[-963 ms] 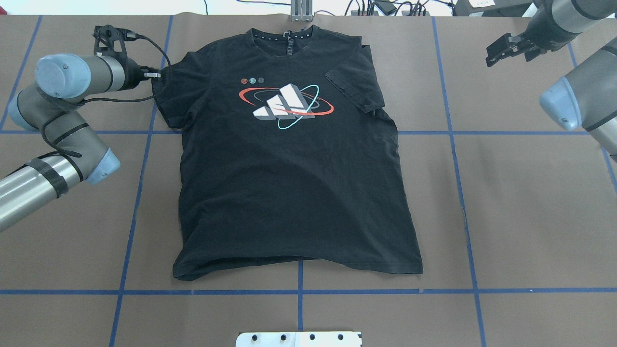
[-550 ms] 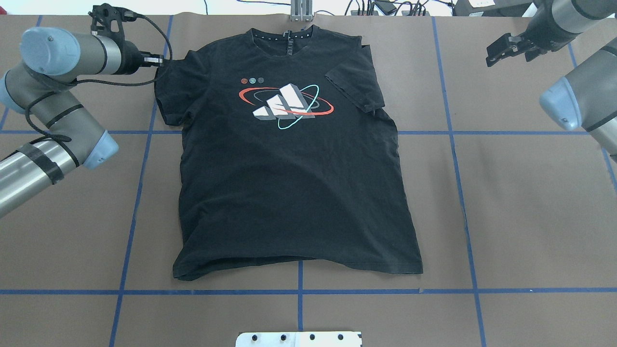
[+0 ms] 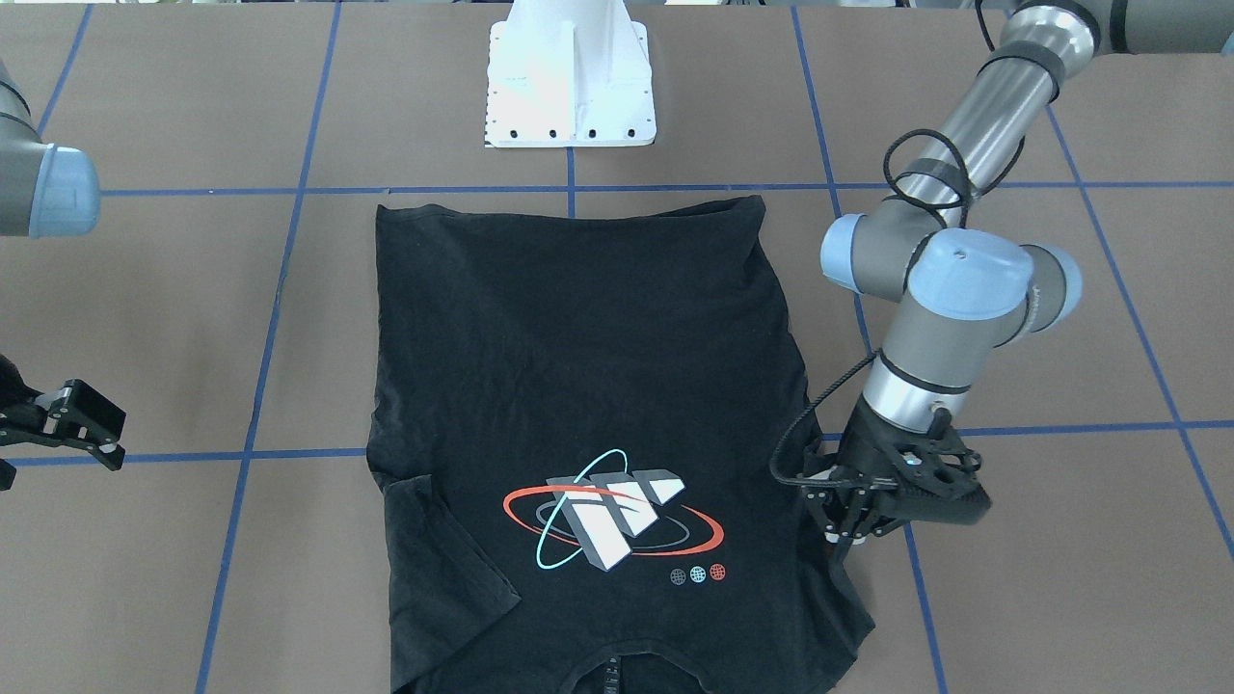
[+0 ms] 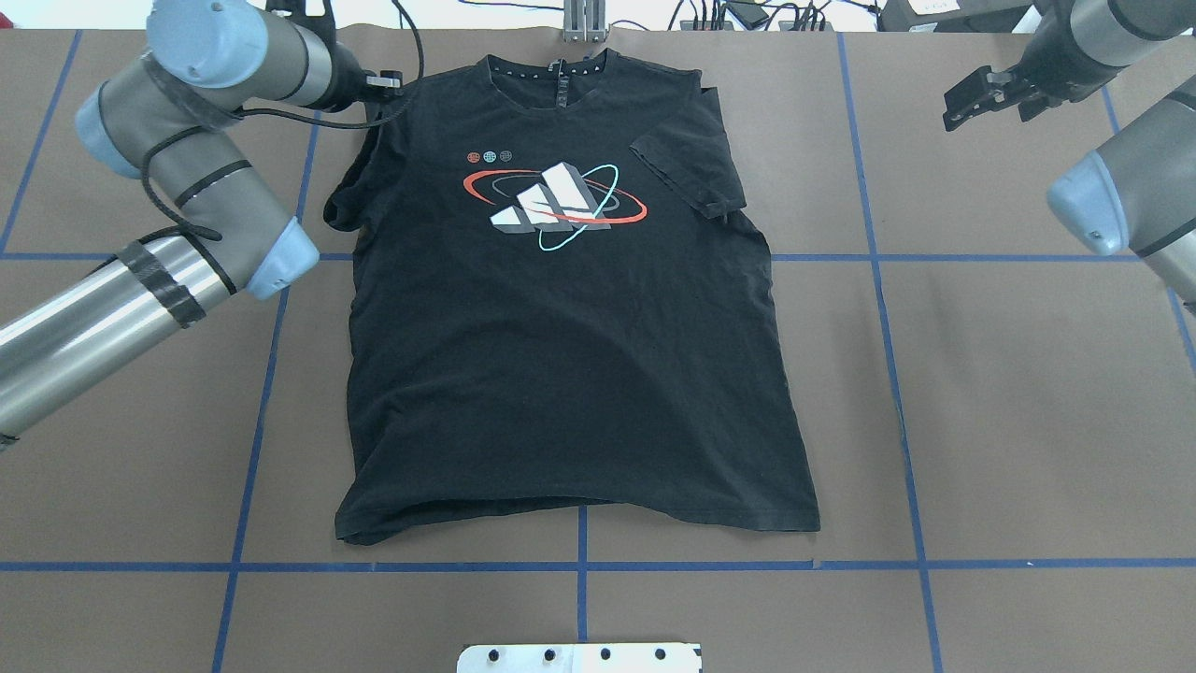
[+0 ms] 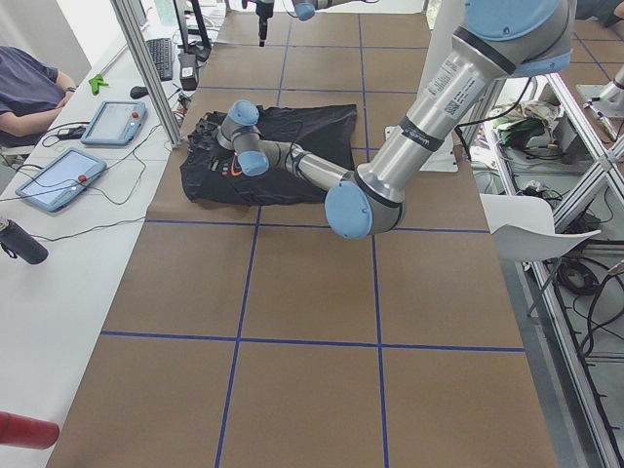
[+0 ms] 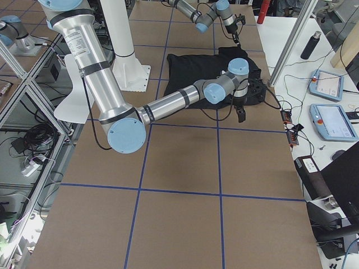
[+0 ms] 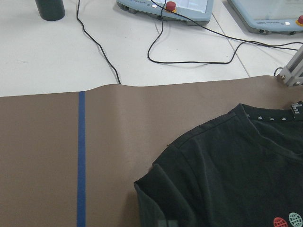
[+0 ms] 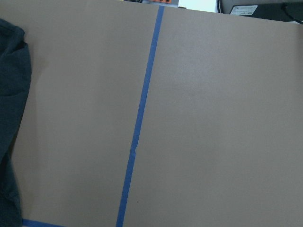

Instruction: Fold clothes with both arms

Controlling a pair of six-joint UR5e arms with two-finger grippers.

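A black T-shirt (image 4: 561,374) lies front up near the middle of the brown desk (image 4: 1028,393), which is marked into squares by blue tape (image 4: 981,257). Its collar (image 4: 551,70) points to the desk's far edge, away from the white pedestal (image 3: 569,96), and its hem lies on the side nearest that pedestal. The red, grey and cyan orbit graphic (image 4: 556,206) shows high on the chest. The sleeve on the robot's right (image 4: 687,159) is folded in over the body of the shirt. The sleeve on the robot's left (image 4: 344,201) is bunched and drawn in toward the shoulder. The left arm (image 4: 215,201) reaches to that shoulder, and the left pincer (image 3: 848,542) points down at the sleeve's outer edge. In the front-facing view its fingers look pressed together, pinching the sleeve cloth, which rises a little from the desk to meet them. The left wrist view looks over the shirt's shoulder and collar, with a rumpled fold of sleeve at the bottom of the picture. The right arm (image 4: 1121,178) stands at the far right of the desk, well apart from the shirt. The right pincer (image 4: 962,101) hangs over bare brown paper with its fingers spread and nothing between them. The right wrist view shows the desk, two lines of tape and a dark edge of the shirt at its left border.
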